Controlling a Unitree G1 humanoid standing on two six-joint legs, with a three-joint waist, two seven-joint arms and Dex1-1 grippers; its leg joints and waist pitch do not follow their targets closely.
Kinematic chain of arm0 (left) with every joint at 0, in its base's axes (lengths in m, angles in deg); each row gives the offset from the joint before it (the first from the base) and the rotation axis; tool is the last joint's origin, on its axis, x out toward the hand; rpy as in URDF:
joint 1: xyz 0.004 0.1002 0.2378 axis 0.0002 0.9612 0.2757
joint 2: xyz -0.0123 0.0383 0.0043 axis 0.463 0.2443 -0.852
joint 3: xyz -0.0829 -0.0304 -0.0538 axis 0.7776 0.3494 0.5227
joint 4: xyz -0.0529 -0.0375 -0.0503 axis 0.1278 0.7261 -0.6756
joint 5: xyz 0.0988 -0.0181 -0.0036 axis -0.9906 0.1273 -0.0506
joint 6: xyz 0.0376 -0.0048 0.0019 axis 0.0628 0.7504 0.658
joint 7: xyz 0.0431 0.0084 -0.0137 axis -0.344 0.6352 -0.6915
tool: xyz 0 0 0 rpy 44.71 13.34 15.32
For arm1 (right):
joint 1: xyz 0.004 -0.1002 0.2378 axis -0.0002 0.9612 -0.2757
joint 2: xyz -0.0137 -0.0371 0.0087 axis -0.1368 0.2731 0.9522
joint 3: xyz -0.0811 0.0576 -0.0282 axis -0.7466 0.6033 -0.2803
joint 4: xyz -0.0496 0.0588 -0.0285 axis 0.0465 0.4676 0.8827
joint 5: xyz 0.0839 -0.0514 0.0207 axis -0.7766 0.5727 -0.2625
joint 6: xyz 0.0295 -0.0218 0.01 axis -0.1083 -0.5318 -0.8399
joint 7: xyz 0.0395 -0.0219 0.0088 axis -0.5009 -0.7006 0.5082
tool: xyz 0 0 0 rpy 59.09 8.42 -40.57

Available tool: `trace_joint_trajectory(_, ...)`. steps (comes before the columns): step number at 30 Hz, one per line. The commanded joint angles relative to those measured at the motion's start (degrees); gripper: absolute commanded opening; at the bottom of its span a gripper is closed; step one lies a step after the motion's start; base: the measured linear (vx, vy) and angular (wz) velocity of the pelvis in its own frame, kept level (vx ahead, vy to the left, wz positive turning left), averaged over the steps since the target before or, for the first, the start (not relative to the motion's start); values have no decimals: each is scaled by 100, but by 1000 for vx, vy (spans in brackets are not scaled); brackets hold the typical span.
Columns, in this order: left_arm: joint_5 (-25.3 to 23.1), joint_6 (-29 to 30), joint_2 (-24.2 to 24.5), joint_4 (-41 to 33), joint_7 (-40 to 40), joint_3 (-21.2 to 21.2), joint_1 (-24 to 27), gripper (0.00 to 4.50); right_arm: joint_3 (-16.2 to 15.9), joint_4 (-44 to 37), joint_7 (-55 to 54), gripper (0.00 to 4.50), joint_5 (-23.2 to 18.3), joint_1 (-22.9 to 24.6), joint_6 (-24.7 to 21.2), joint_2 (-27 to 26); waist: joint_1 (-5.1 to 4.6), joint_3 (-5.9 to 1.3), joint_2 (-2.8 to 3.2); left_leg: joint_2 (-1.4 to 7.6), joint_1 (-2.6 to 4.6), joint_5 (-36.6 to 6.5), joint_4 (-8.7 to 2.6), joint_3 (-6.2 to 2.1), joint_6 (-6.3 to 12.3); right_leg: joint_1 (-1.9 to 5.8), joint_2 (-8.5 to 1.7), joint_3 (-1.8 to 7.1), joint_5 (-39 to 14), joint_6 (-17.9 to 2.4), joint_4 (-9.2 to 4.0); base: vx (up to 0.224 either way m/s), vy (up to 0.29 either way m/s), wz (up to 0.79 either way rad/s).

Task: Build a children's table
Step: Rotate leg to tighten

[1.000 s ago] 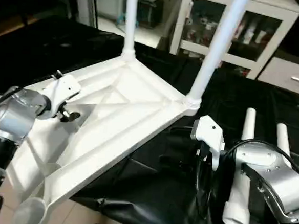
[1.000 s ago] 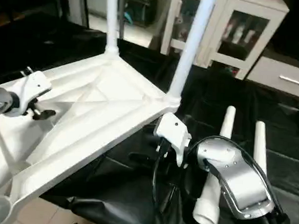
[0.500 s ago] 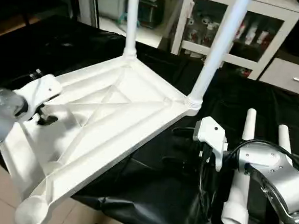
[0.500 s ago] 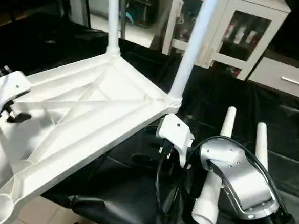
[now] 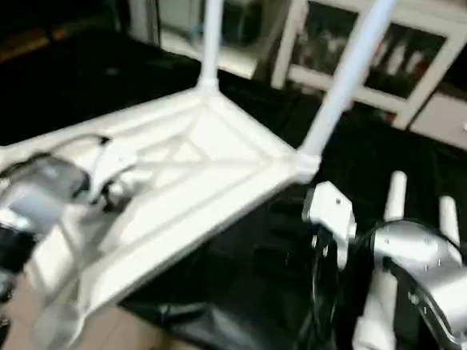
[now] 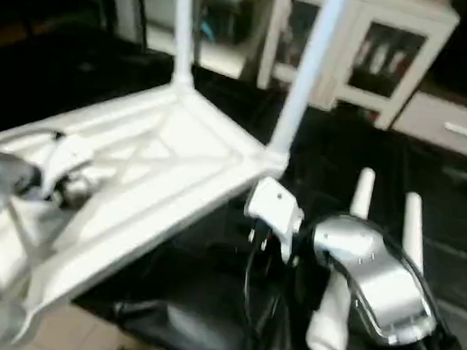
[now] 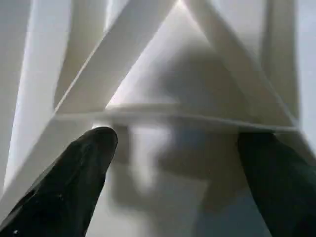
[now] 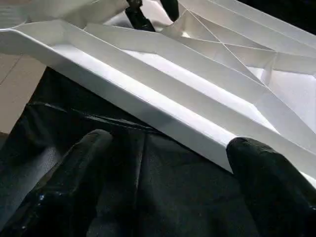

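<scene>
Here, upturned tabletop with two legs fitted upright, two more lying loose beside the right gripper. Wrist cameras add both jaws apart: left gripper over the ribs, right near the rim.

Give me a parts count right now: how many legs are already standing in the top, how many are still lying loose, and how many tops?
Legs standing in the table top: 2
Legs lying loose on the black cover: 2
Table tops: 1
Total: 5 parts
</scene>
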Motion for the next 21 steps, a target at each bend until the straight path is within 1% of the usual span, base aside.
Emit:
trace_joint_trajectory(1, 31, -325, -456, 584, -421, -24, -193, 441, 57, -112, -61, 409, 48, -20, 35, 10, -36, -348, 115, 219, 175, -1620, -471, -61, -206, 156, -309, 282, -1162, -1089, -430, 0, 0, 0)
trace_joint_trajectory(2, 82, -378, -594, 757, -572, 65, -296, 441, 71, -104, -79, 409, 53, -21, 41, 5, -9, -326, 128, 210, 227, -1853, -463, -36, -209, 107, -298, 285, -1401, -1080, -477, 0, 0, 0)
trace_joint_trajectory(3, 135, -415, -710, 897, -699, 150, -384, 441, 83, -97, -94, 409, 57, -22, 45, 1, 29, -333, 117, 227, 228, -1926, -472, -48, -220, 128, -326, 289, -1566, -1055, -483, 0, 0, 0)
trace_joint_trajectory(4, 254, -567, -928, 1162, -945, 343, -550, 441, 101, -86, -129, 409, 68, -25, 50, -12, 46, -330, 114, 234, 219, -1932, -479, -58, -227, 133, -339, 287, -1640, -1030, -489, 0, 0, 0)
trace_joint_trajectory(5, 367, -738, -1164, 1467, -1250, 542, -747, 441, 123, -69, -171, 409, 84, -33, 58, -28, 67, -333, 122, 239, 199, -1928, -491, -75, -242, 155, -354, 280, -1746, -965, -498, 0, 0, 0)
trace_joint_trajectory(6, 550, -1011, -1429, 1799, -1540, 793, -951, 441, 139, -56, -222, 409, 100, -40, 61, -53, 81, -341, 120, 234, 184, -1912, -488, -78, -244, 164, -346, 272, -1735, -920, -507, 0, 0, 0)
trace_joint_trajectory(7, 673, -1196, -1605, 2020, -1727, 959, -1086, 441, 152, -43, -254, 409, 109, -46, 64, -69, 101, -340, 119, 214, 202, -1926, -476, -68, -228, 145, -337, 270, -1750, -896, -528, 0, 0, 0)
trace_joint_trajectory(8, 735, -1316, -1690, 2160, -1811, 1041, -1163, 441, 157, -35, -269, 409, 112, -50, 68, -76, 119, -355, 104, 224, 221, -1918, -470, -72, -224, 144, -345, 271, -1679, -912, -527, 0, 0, 0)
trace_joint_trajectory(9, 841, -1446, -1822, 2283, -1882, 1152, -1246, 441, 160, -24, -290, 409, 123, -55, 75, -85, 123, -361, 87, 235, 185, -1819, -479, -78, -194, 170, -356, 272, -1535, -942, -515, 0, 0, 0)
trace_joint_trajectory(10, 850, -1458, -1832, 2294, -1887, 1162, -1253, 441, 160, -23, -293, 409, 123, -55, 76, -86, 125, -364, 82, 245, 166, -1754, -488, -87, -190, 190, -366, 268, -1474, -944, -502, 0, 0, 0)
trace_joint_trajectory(11, 1149, -1938, -2205, 2653, -2140, 1498, -1485, 441, 164, 15, -368, 409, 154, -74, 96, -125, 118, -363, 79, 238, 118, -1640, -495, -91, -166, 215, -359, 258, -1384, -935, -482, 0, 0, 0)
trace_joint_trajectory(12, 1240, -2302, -2377, 2855, -2356, 1637, -1605, 441, 163, 36, -410, 409, 170, -89, 106, -151, 122, -368, 48, 228, 90, -1586, -488, -100, -142, 240, -367, 251, -1339, -902, -482, 0, 0, 0)
trace_joint_trajectory(13, 1259, -2468, -2435, 2939, -2455, 1681, -1651, 441, 161, 44, -426, 409, 176, -95, 110, -161, 128, -376, 43, 226, 100, -1551, -479, -92, -112, 239, -373, 253, -1301, -904, -495, 0, 0, 0)
trace_joint_trajectory(14, 1271, -2749, -2504, 3066, -2679, 1752, -1712, 441, 153, 56, -457, 409, 187, -116, 109, -188, 123, -384, 44, 243, 99, -1507, -483, -102, -98, 242, -380, 255, -1162, -930, -471, 0, 0, 0)
trace_joint_trajectory(15, 1209, -2912, -2502, 3159, -2835, 1748, -1740, 441, 145, 52, -468, 409, 192, -123, 109, -194, 110, -390, 28, 243, 49, -1394, -489, -120, -79, 288, -378, 244, -971, -929, -435, 0, 0, 0)
trace_joint_trajectory(17, 1138, -3120, -2472, 3305, -2961, 1770, -1784, 441, 132, 26, -493, 409, 190, -127, 94, -203, 76, -397, 28, 228, 32, -1221, -470, -116, -31, 296, -359, 245, -707, -890, -403, 0, 0, 0)
trace_joint_trajectory(18, 1132, -3163, -2450, 3306, -2950, 1779, -1784, 441, 132, 12, -500, 409, 185, -124, 86, -204, 28, -406, 17, 214, 4, -1097, -466, -122, -3, 330, -354, 240, -527, -903, -373, 0, 0, 0)
trace_joint_trajectory(19, 1131, -3217, -2399, 3252, -2879, 1789, -1761, 441, 136, -13, -510, 409, 175, -115, 74, -205, 7, -413, 19, 208, 9, -1033, -456, -120, 19, 326, -346, 240, -428, -921, -367, 0, 0, 0)
trace_joint_trajectory(20, 1135, -3265, -2375, 3243, -2842, 1791, -1755, 441, 140, -23, -513, 409, 172, -109, 70, -206, -41, -437, 16, 204, 16, -854, -424, -110, 77, 332, -343, 244, -122, -1019, -325, 0, 0, 0)
trace_joint_trajectory(21, 1135, -3265, -2375, 3243, -2842, 1791, -1755, 441, 140, -23, -513, 409, 172, -109, 70, -206, -62, -457, 24, 204, 20, -620, -395, -101, 172, 326, -332, 245, 251, -1148, -293, 0, 0, 0)
